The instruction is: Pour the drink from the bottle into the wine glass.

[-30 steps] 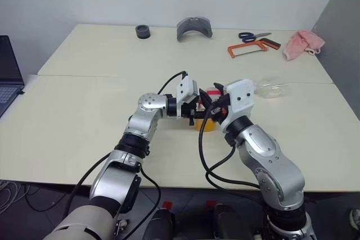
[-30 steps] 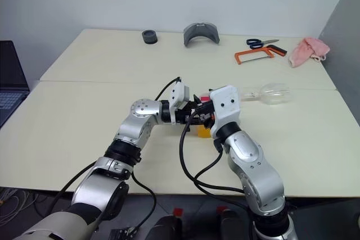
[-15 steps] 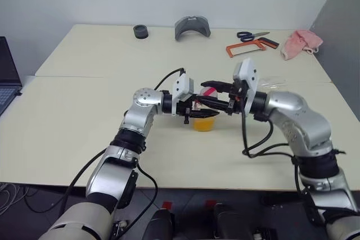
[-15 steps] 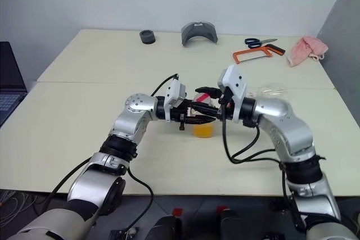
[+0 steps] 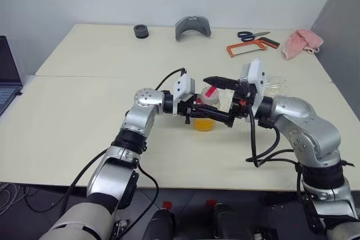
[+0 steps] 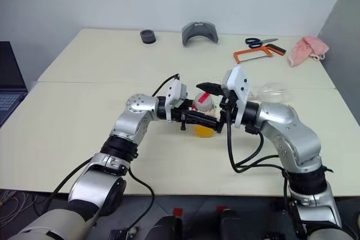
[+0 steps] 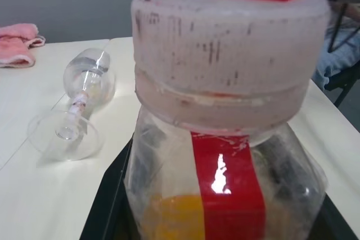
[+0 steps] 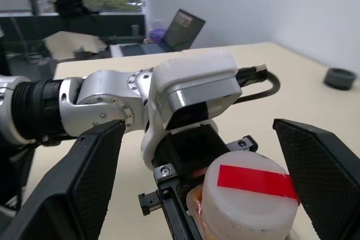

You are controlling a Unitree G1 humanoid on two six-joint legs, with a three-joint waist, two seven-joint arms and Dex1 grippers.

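Note:
The bottle (image 5: 208,96), clear plastic with a red strip and a white cap, stands upright near the table's middle. The orange drink (image 5: 203,125) fills its lower part. My left gripper (image 5: 205,113) reaches in from the left and is shut on the bottle's body below the cap. My right gripper (image 8: 203,155) comes from the right and is open wide, one finger on each side of the cap (image 8: 247,192) without touching it. Behind the right arm the wine glass (image 6: 274,91) lies on its side on the table, as the left wrist view also shows the wine glass (image 7: 84,100).
Along the far edge of the table (image 5: 84,111) lie a black ring (image 5: 141,31), a grey curved piece (image 5: 193,28), blue scissors (image 5: 251,35), an orange hacksaw (image 5: 246,48) and a pink cloth (image 5: 302,42). A laptop (image 5: 8,77) sits at the left edge.
My right gripper's fingers have spread wide apart around the cap. The right arm swung out to the right over the last second. The left gripper and bottle stayed put.

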